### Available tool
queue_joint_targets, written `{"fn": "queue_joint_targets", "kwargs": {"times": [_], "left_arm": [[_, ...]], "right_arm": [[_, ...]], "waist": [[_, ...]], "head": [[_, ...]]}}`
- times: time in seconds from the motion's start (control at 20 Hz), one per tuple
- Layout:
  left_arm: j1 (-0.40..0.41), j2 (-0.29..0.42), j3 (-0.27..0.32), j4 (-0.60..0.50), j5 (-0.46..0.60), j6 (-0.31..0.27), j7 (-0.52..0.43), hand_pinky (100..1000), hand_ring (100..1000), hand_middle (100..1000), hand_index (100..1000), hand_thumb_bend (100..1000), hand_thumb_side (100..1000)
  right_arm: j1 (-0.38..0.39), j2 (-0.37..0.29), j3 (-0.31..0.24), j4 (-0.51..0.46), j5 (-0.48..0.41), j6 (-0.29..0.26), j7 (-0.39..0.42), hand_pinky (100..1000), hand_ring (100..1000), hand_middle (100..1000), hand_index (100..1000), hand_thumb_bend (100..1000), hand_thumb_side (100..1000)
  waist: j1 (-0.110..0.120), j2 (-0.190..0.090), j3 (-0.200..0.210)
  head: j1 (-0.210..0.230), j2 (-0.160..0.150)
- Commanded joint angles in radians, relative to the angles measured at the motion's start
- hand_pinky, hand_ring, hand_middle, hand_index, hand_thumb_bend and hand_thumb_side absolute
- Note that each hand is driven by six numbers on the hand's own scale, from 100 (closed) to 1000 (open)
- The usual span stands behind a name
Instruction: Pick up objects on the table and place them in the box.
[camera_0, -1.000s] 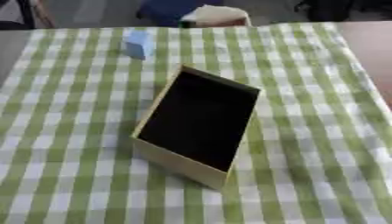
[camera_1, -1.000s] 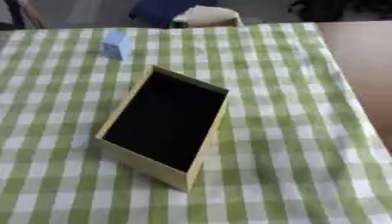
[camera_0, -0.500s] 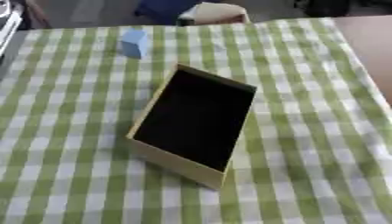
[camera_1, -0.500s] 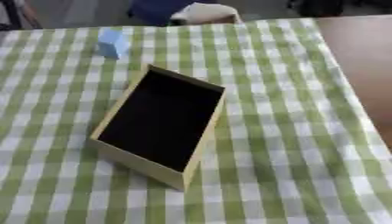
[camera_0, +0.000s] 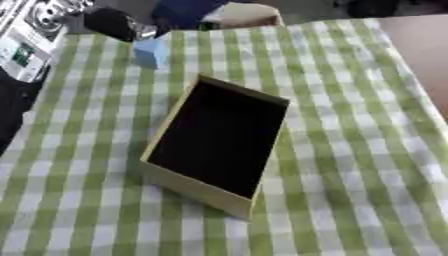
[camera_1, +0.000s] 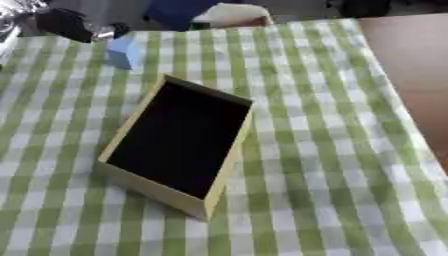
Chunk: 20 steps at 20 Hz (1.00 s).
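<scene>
Pale blue block (camera_0: 150, 51) is the only loose item I can see: small, upright, sitting on the green-and-white checked cloth (camera_0: 350, 150) toward the far left of the table. Nothing holds it.

Just beyond it and a little to the left is my left hand (camera_0: 114, 24), coming in from the upper left corner. It shows as a dark rounded shape with silver hardware behind it. Near the block, but I can't tell if it touches. Fingers are too blurred to read, so I can't tell whether they're spread or curled.

Left arm (camera_0: 31, 37) runs down the left edge in the left eye view, silver and white panels up top, black below.

Box (camera_0: 217, 142) sits mid-table, nearer than the block and well apart from it. Yellowish-tan walls, black interior, open top, rectangular. It's rotated on the cloth, one corner pointing away to the right, near corner pointing toward me. I see nothing inside it.

Cloth covers most of the table; bare brown tabletop (camera_1: 411, 65) shows along the right side.

Right hand doesn't show in either view.

At the far edge, past the cloth, there's something dark blue (camera_1: 179, 10) and something pale cream (camera_1: 232, 14) beside it; can't make out what either is.
</scene>
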<state>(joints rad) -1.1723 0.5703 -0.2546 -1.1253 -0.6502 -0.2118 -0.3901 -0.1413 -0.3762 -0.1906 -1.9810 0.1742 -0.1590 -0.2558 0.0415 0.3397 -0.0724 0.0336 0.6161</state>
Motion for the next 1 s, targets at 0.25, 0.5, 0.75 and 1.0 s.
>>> {"fn": "queue_joint_targets", "kwargs": {"times": [0.25,0.5,0.75,1.0], "left_arm": [[-0.042,0.002,0.01,0.008,-0.058,-0.051,-0.121,834,847,824,877,683,474],[-0.047,0.001,0.016,0.018,-0.073,-0.061,-0.182,841,856,840,900,610,354],[-0.052,0.006,0.014,0.023,-0.104,-0.05,-0.253,860,873,851,926,673,363],[-0.05,0.006,0.02,0.033,-0.157,-0.045,-0.278,859,870,844,933,623,271]], "right_arm": [[-0.01,-0.032,-0.003,-0.019,-0.007,-0.002,0.003,698,734,695,864,100,1000],[-0.007,-0.033,-0.003,-0.019,-0.008,-0.001,0.002,697,729,691,864,100,1000],[-0.007,-0.031,-0.004,-0.019,-0.01,0.002,-0.001,697,725,688,863,100,1000],[-0.003,-0.03,-0.006,-0.019,-0.011,0.002,-0.006,696,720,683,861,100,1000]], "waist": [[0.004,-0.017,-0.014],[0.004,-0.02,-0.002],[-0.011,-0.022,0.035],[-0.029,-0.019,0.071]], "head": [[0.012,-0.01],[0.015,-0.004],[0.02,0.005],[0.036,0.017]]}}
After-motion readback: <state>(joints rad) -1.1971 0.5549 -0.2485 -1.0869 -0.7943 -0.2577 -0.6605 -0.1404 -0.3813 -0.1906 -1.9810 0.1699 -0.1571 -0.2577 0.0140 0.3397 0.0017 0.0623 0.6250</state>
